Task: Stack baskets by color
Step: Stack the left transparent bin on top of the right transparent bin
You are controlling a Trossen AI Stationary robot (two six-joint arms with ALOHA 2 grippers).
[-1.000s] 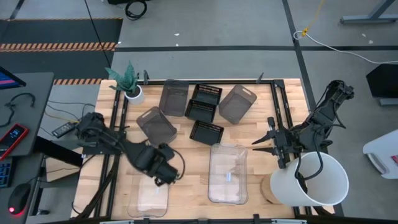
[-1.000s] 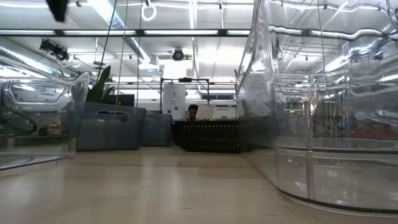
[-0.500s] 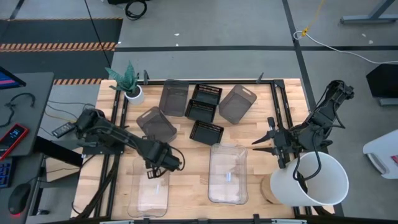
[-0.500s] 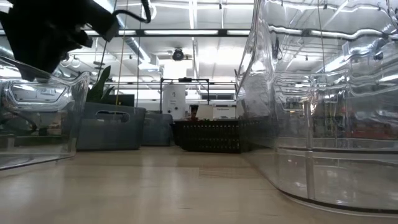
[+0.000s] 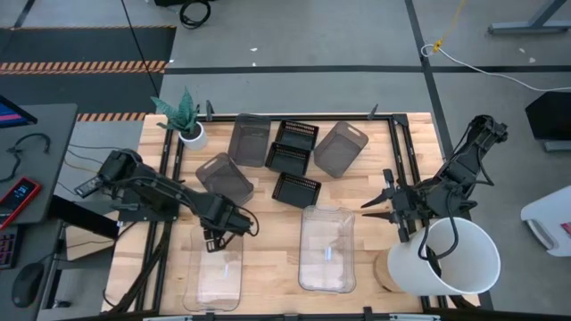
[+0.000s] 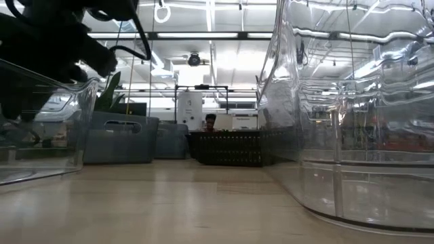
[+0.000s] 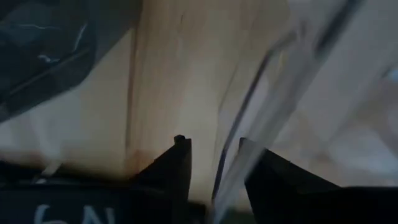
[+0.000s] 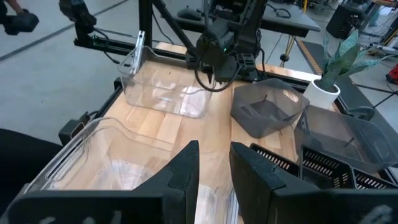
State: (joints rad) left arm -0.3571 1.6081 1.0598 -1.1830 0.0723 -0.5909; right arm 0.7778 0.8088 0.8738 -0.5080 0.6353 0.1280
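The left gripper (image 5: 211, 239) hung at the far end of a clear rectangular plastic basket (image 5: 217, 270) near the table's front left. Its two dark fingers (image 7: 176, 163) stood apart, one on each side of the basket's clear end wall; I could not tell whether they touched it. Just behind it lay a tilted smoky grey translucent basket (image 5: 224, 176).

The right gripper (image 5: 381, 203) hovered over the right side of the wooden table (image 5: 268, 232), its fingers a little apart and holding nothing, beside a big white bucket (image 5: 451, 259) at the table's front right corner. Between the two arms, at the front middle, sat a larger-looking clear stack of baskets (image 5: 326, 247).

Farther back, two more smoky grey baskets (image 5: 249, 139) (image 5: 341, 148) flanked a pair of black lattice-sided baskets (image 5: 293, 147), with a third black lattice basket (image 5: 295, 190) lying nearer the middle. A small white plant pot (image 5: 192, 135) with a green plant stood at the far left corner.
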